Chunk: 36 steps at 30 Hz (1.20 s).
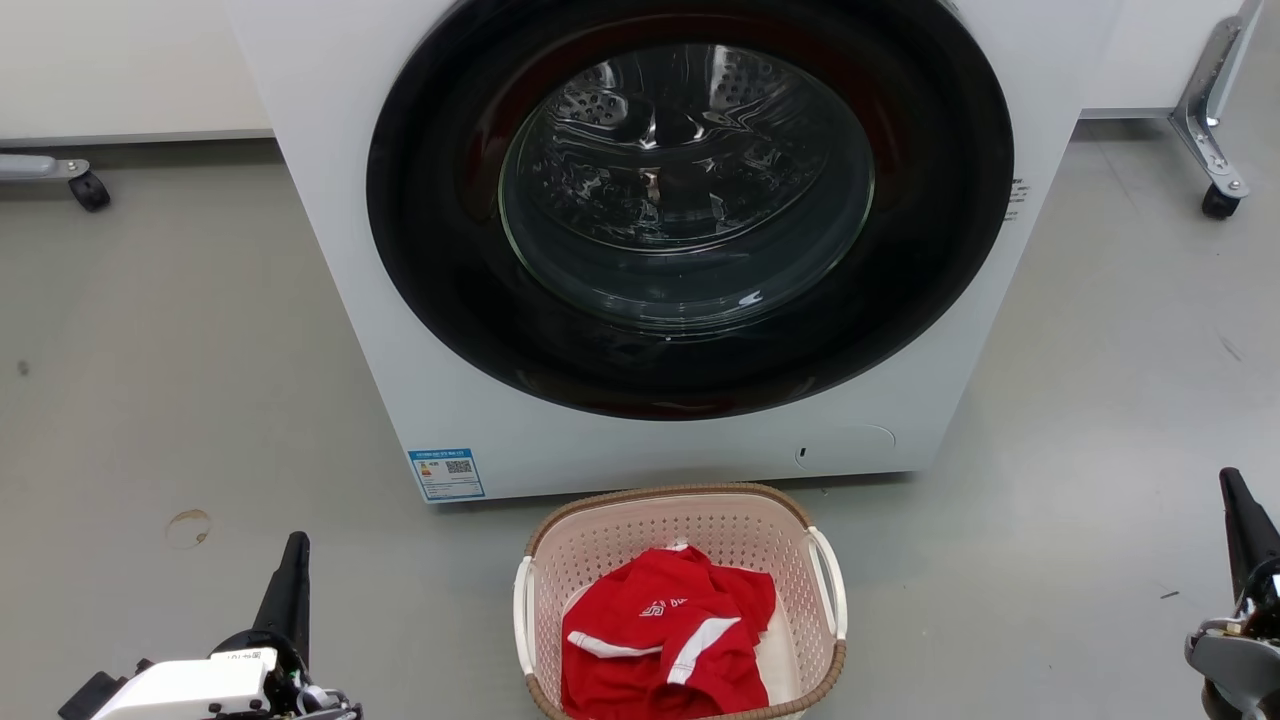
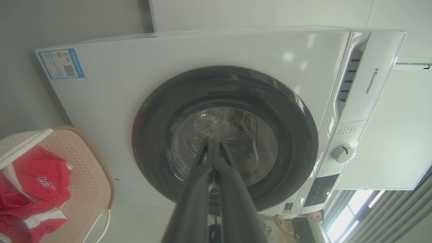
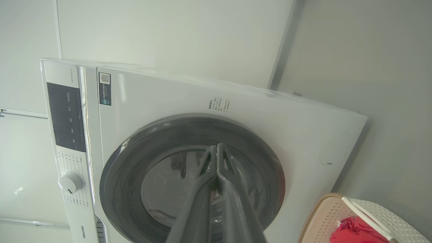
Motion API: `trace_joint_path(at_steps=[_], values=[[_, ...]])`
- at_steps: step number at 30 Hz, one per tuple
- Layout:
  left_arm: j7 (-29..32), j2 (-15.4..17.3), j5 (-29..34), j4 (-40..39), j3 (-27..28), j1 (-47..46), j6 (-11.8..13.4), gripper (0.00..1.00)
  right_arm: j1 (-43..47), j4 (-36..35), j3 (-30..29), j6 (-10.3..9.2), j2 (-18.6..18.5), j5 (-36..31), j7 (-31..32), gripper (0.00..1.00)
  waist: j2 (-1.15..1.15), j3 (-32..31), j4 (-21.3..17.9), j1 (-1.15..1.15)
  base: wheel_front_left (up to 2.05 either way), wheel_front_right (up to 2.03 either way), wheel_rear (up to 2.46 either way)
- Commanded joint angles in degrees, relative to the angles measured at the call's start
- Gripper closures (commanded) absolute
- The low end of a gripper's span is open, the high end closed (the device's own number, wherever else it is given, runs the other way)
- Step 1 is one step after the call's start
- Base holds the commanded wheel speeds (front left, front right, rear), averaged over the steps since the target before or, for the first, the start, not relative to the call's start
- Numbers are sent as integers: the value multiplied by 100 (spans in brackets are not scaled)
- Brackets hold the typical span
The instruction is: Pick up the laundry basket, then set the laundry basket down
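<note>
Far left in the head view there's a caster on a grey metal leg. A bit lower there's a faint ring stain on the grey floor.

Bottom left is the left gripper, pointing up toward the washer. In the left wrist view its fingers run right up against each other and the tips meet, so it's pressed together with nothing in it. It hangs over bare floor, well apart from the basket.

Moving over, a little blue sticker sits on the washer's lower left corner. Then comes the big round dark door, closed, with the steel drum showing through the glass.

The basket sits on the floor dead centre at the bottom, just in front of the washer, below the door and between the two grippers. It's upright, pale pink with holes and a brown woven-look rim. It has white handles on both sides, and neither gripper touches them. A crumpled red shirt with white trim lies inside.

Bottom right is the right gripper, also pointing up and also well clear of the basket. The right wrist view shows its fingers squeezed together at the tips, empty too.

Far right, up top, another caster sits under a metal bracket.
</note>
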Motion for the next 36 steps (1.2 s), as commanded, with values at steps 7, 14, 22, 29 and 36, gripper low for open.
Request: trace_joint_path(at_steps=[7, 14, 22, 29, 36], values=[[9, 67, 4, -132, 172, -297, -61, 100, -278, -154, 100, 28, -140, -3, 43, 100, 0, 0, 0, 0, 0, 0, 0], [-3, -23, 0, 84, -4, 57, 8, 0, 53, 76, 9, -2, 62, -3, -1, 0, 0, 0, 0, 0, 0, 0, 0], [-110, -64, -7, 138, -38, 180, 5, 0, 121, 120, 120, -5, 159, -74, -55, 0, 0, -11, 2, 13, 0, 0, 0], [-231, -56, -18, 57, -72, 210, 1, 0, 75, 57, 235, -3, 131, -152, -129, 0, 0, 0, 2, 0, 0, 0, 0], [-352, -26, 220, 16, -85, 234, -3, 0, 9, 50, 381, -1, 52, -382, -277, 0, 0, -3, 1, 0, 0, 0, 0]])
